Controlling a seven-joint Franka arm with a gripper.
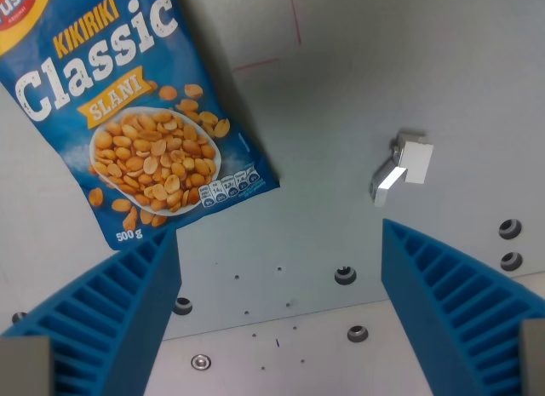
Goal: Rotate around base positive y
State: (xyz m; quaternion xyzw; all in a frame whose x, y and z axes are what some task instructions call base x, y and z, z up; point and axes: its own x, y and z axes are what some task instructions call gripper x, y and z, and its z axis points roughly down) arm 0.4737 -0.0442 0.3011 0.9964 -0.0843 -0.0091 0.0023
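Wrist view is looking down on a grey table (358, 89) that is filling the whole frame, its surface carrying a few thin red lines near the top and a lighter panel running along the bottom edge. Lying flat on it at the wrist view's upper left is a blue peanut bag (140, 115), printed "KIKIRIKI Classic SLANI" with a picture of a bowl of peanuts and "500 g" in one corner; it is sitting tilted, its lower end pointing toward the frame's bottom right. The gripper (281, 302) is hanging over the table with its two ribbed blue fingers (119, 315) standing wide apart at the bottom left and bottom right, nothing between them but bare surface. The left finger's tip is showing just beside the bag's lower corner; whether they are touching cannot be told. To the wrist view's right, well apart from the bag, a small white bracket (402, 166) is resting on the table. Several dark screw holes (345, 275) are dotting the surface between and around the fingers.
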